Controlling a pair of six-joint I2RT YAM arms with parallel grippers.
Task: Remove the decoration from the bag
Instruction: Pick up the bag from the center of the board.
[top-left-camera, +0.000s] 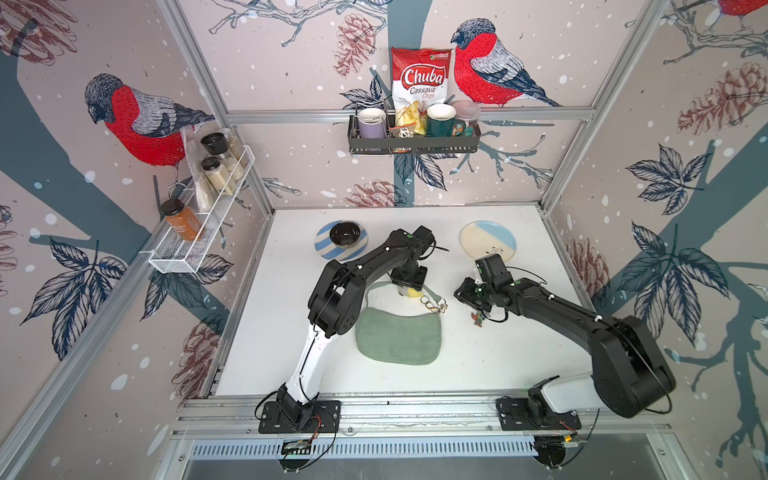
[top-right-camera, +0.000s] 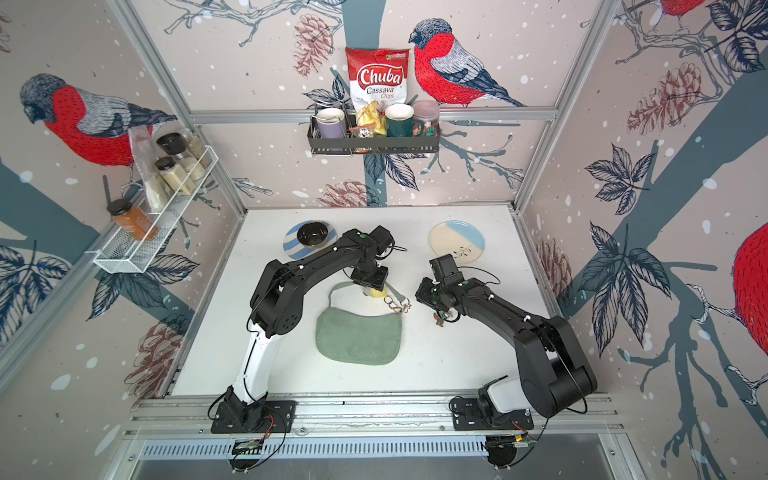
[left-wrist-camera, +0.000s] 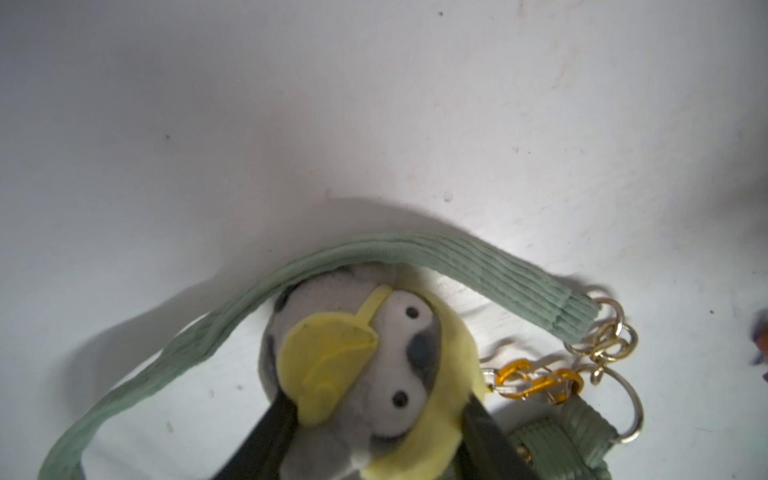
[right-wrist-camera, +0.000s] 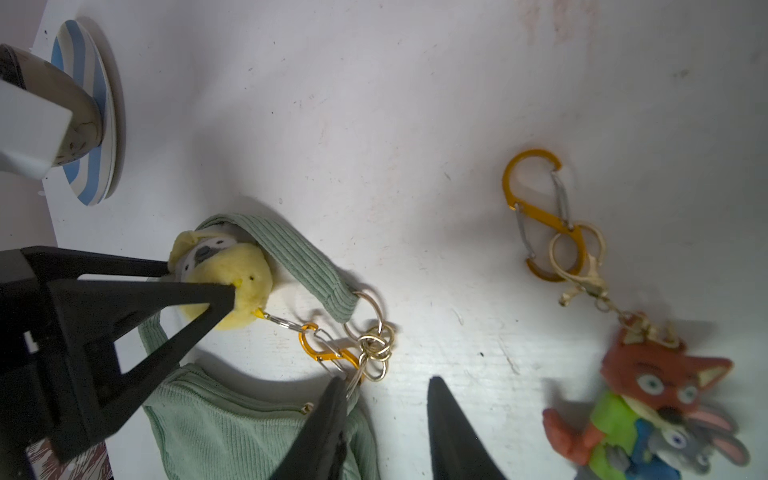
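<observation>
The sage-green bag (top-left-camera: 397, 338) lies flat on the white table, its strap (left-wrist-camera: 457, 257) curving toward the far side. A yellow and grey plush decoration (left-wrist-camera: 374, 374) hangs from the bag's gold rings (right-wrist-camera: 376, 345) by an orange carabiner (right-wrist-camera: 328, 349). My left gripper (left-wrist-camera: 378, 415) is closing on the plush, one finger on each side of it. The right gripper (right-wrist-camera: 388, 382) is open over bare table beside the bag's ring corner, one finger close to the rings. A fox figurine decoration (right-wrist-camera: 648, 395) with a second orange carabiner (right-wrist-camera: 540, 208) lies loose on the table to its right.
A blue-striped plate (top-left-camera: 322, 245) carrying a dark bowl (top-left-camera: 345, 235) sits at the back left, and a cream and blue plate (top-left-camera: 488, 241) at the back right. A black rack (top-left-camera: 413, 143) and a white wire rack (top-left-camera: 199, 241) hang on the walls.
</observation>
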